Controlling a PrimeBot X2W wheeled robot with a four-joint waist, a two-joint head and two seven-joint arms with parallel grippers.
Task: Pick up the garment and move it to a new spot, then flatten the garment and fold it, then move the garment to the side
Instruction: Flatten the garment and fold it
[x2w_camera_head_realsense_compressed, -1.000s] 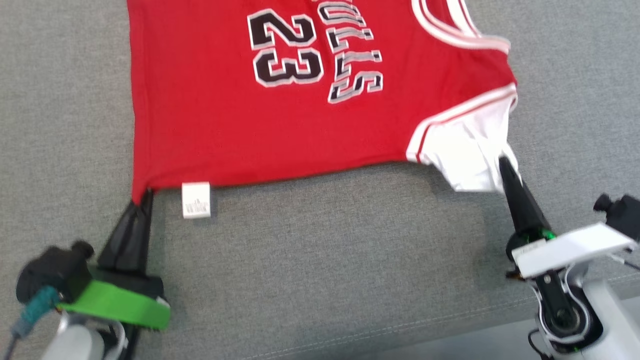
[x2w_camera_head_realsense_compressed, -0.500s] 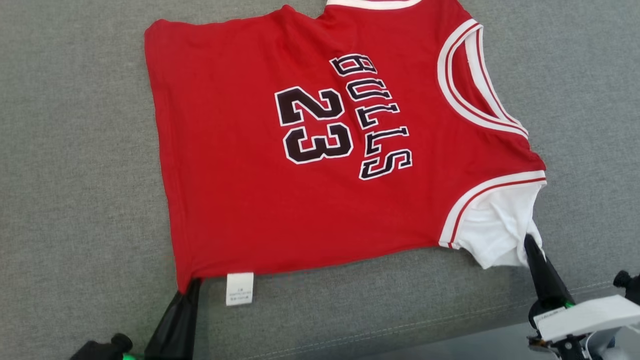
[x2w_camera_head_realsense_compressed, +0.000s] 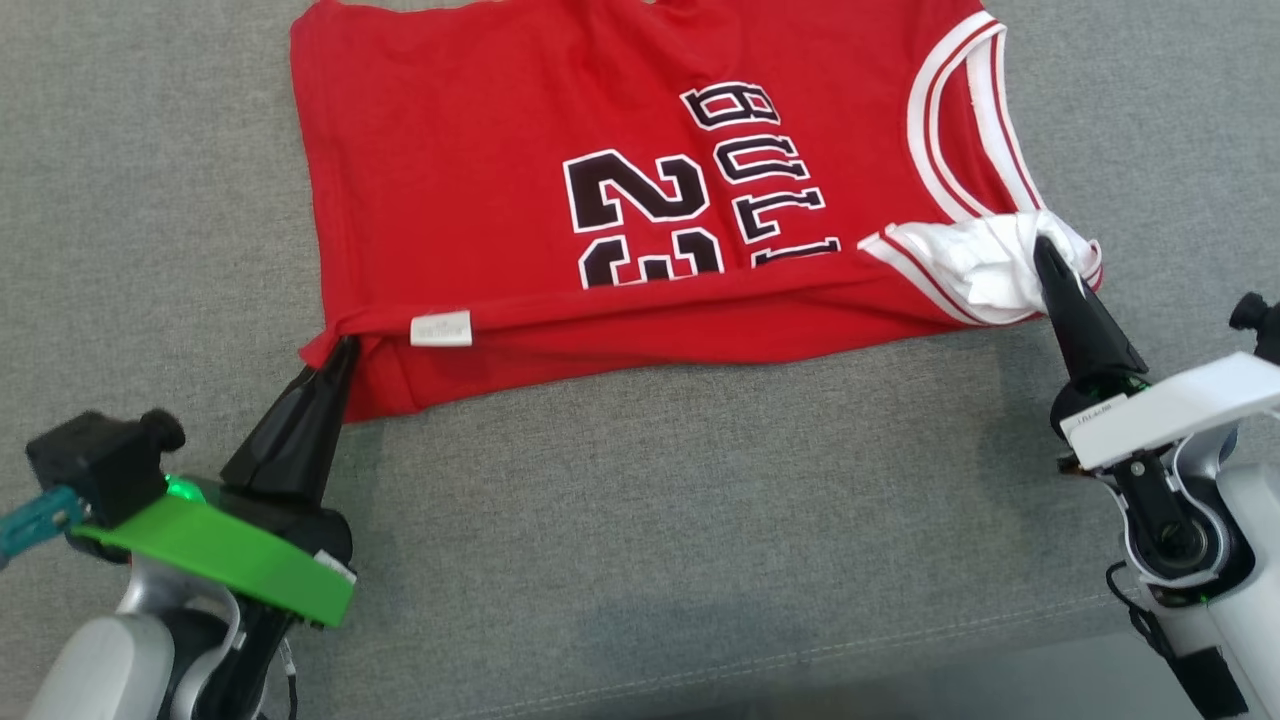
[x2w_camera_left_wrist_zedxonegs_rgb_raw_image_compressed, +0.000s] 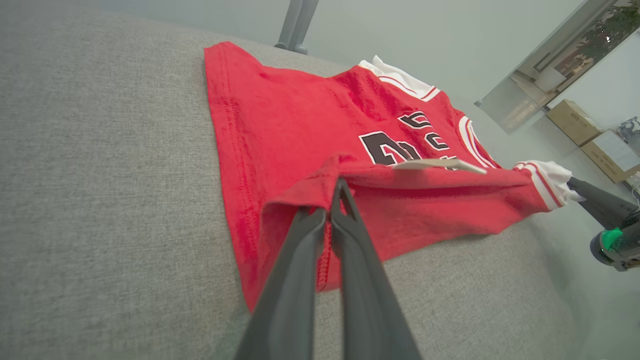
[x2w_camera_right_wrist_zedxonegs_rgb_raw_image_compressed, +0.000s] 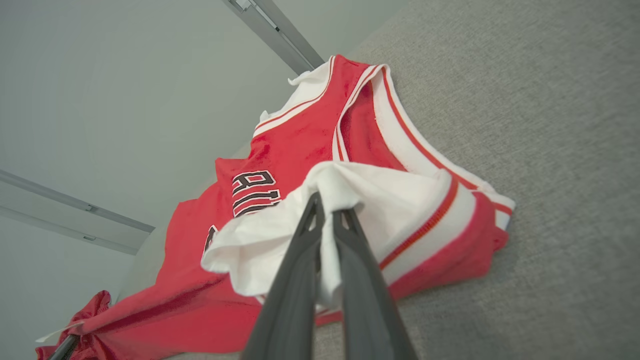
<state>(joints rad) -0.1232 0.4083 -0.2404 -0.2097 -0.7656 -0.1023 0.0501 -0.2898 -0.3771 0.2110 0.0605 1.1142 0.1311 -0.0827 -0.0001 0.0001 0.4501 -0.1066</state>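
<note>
On the grey fabric surface (x2w_camera_head_realsense_compressed: 640, 520) a red jersey (x2w_camera_head_realsense_compressed: 480, 180) is spread, print side up, with black "23" and lettering outlined in white. Its near edge is raised and doubled over the body, so that part of the numerals is covered. A white sleeve (x2w_camera_head_realsense_compressed: 975, 265) is bunched at the right corner. The left gripper (x2w_camera_head_realsense_compressed: 345, 345) is clamped on the red hem corner, the right gripper (x2w_camera_head_realsense_compressed: 1041, 245) on the sleeve. A white label (x2w_camera_head_realsense_compressed: 441, 328) is noted along the fold.
</note>
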